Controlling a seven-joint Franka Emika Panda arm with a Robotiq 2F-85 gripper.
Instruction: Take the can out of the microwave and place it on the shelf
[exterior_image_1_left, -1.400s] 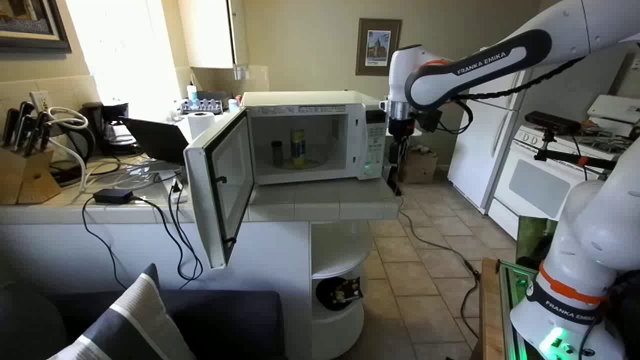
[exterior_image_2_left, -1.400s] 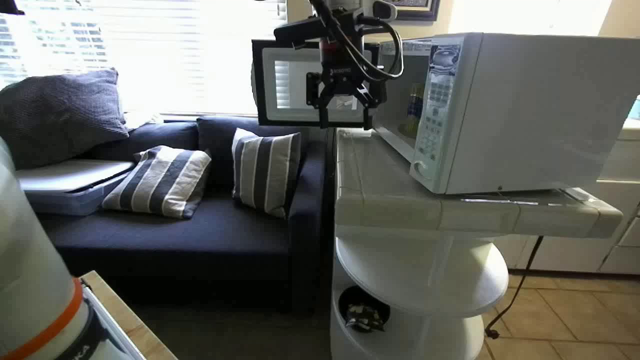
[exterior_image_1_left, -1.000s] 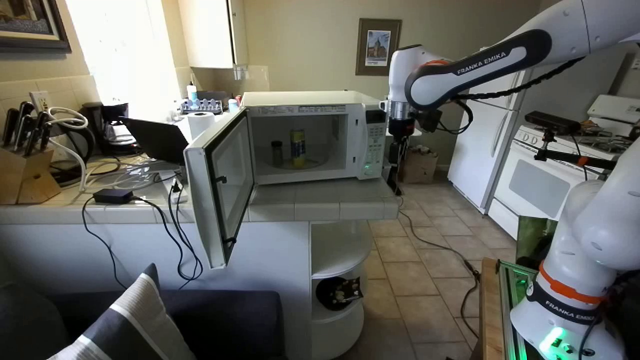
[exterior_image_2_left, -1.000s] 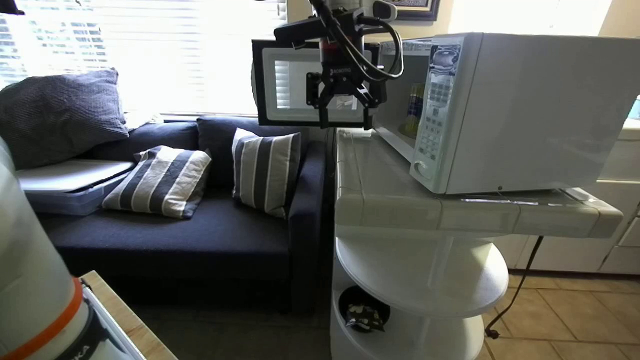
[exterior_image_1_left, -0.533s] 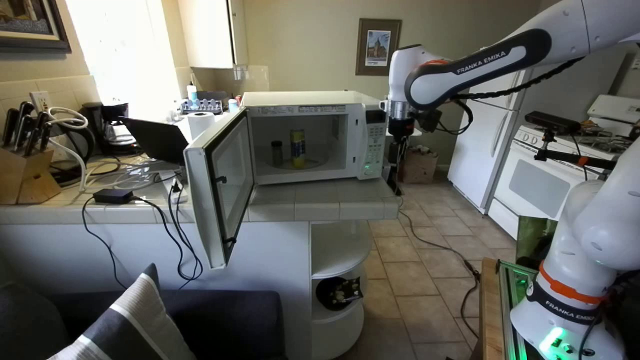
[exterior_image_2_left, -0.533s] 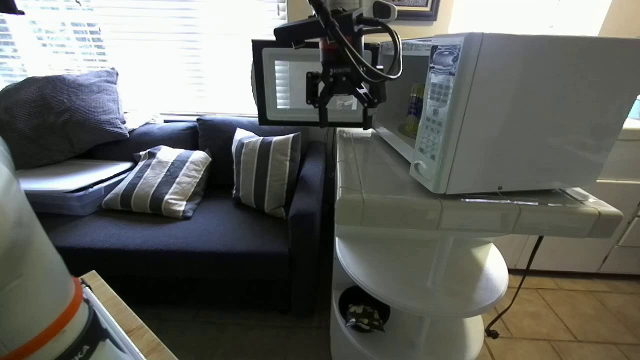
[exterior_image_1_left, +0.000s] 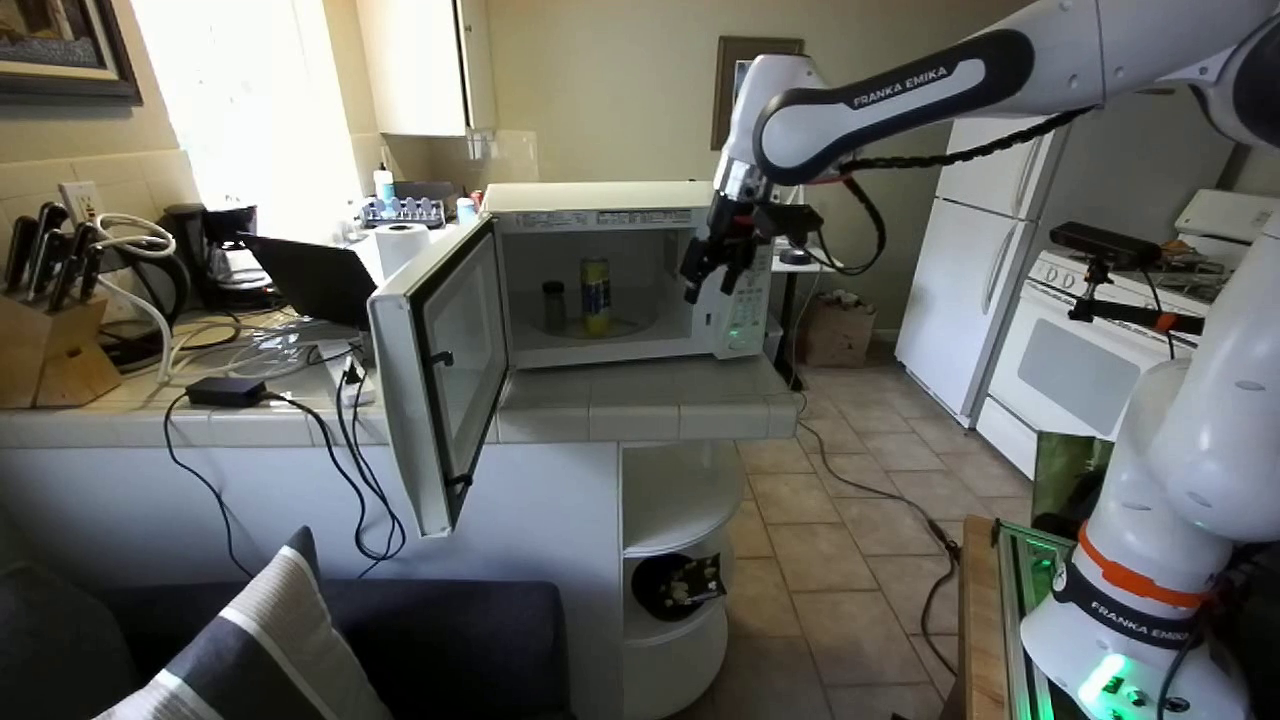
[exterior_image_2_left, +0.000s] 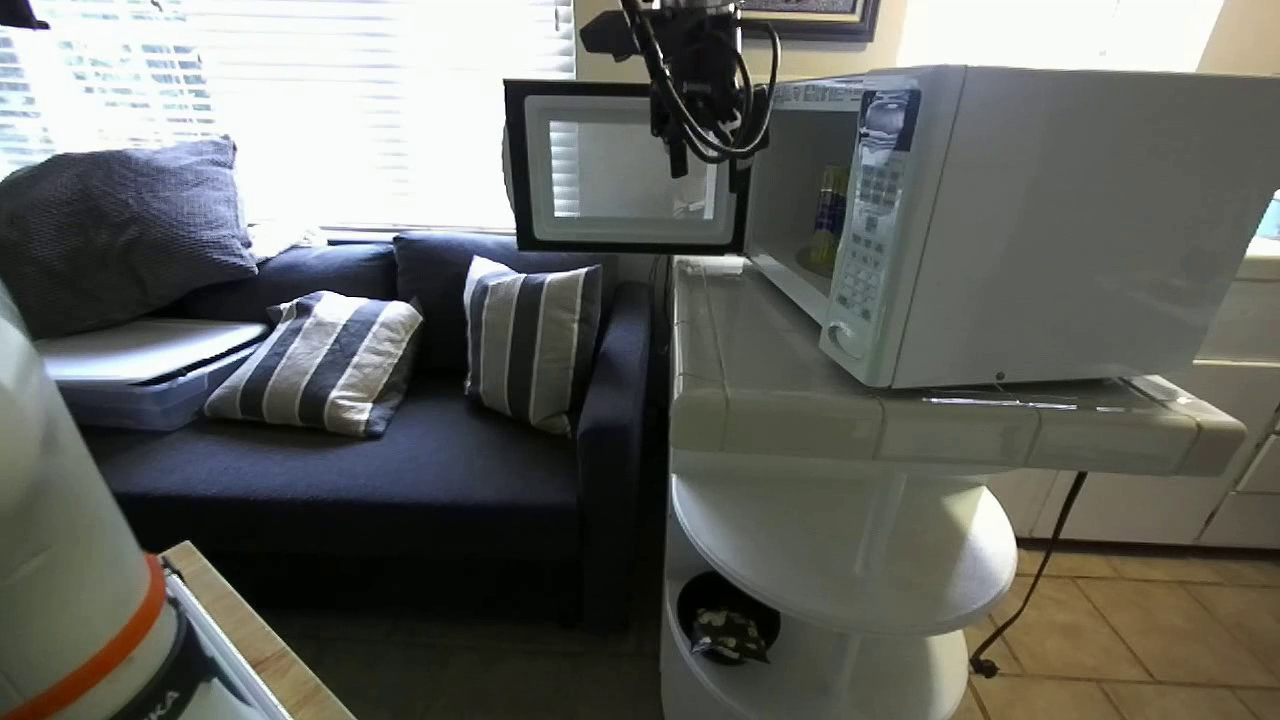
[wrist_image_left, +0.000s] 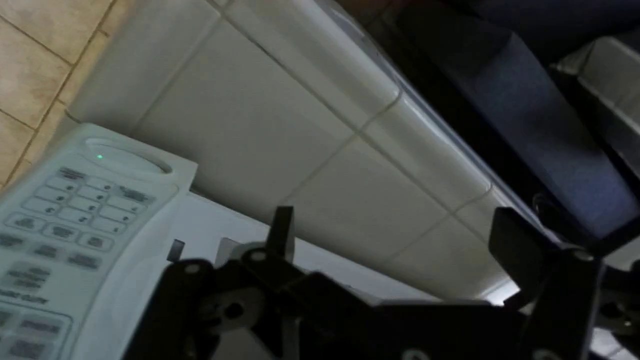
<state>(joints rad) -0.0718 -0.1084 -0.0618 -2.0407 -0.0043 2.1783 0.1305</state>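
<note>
Can (exterior_image_1_left: 596, 297): one, yellow and blue, upright on the turntable (exterior_image_1_left: 630, 329) inside the microwave (exterior_image_2_left: 1080, 230); not yet grasped; part-masked by the panel (exterior_image_2_left: 870, 220) in an exterior view, absent from the wrist view; lettering illegible.
Jar (exterior_image_1_left: 554, 307): one, dark, just beside the can at its 9 o'clock; contents not made out; likely to crowd a wide grasp.
Door (exterior_image_1_left: 440, 370): swung wide to the can's 8 o'clock in an exterior view, presumably to leave the mouth free for reaching in.
End effector (exterior_image_1_left: 710, 292): spread, nothing pinched, per the wrist view; at the can's 3 o'clock in an exterior view, tilted to point near 7 o'clock; so held, in judgement, to enter frontally under the roof; its gap to the microwave's face cannot be told.
Shelf (exterior_image_1_left: 683, 510): white, rounded, at the can's 5 o'clock in an exterior view; rear of upper tier hidden by the overhanging desk (exterior_image_2_left: 760, 350).
Desk: tiled; bears the microwave above the shelf, which should shorten the carry.
Bowl (exterior_image_2_left: 715, 590): black, on the lower tier; packet (exterior_image_2_left: 728, 636) at its 6 o'clock, kind unclear.
</note>
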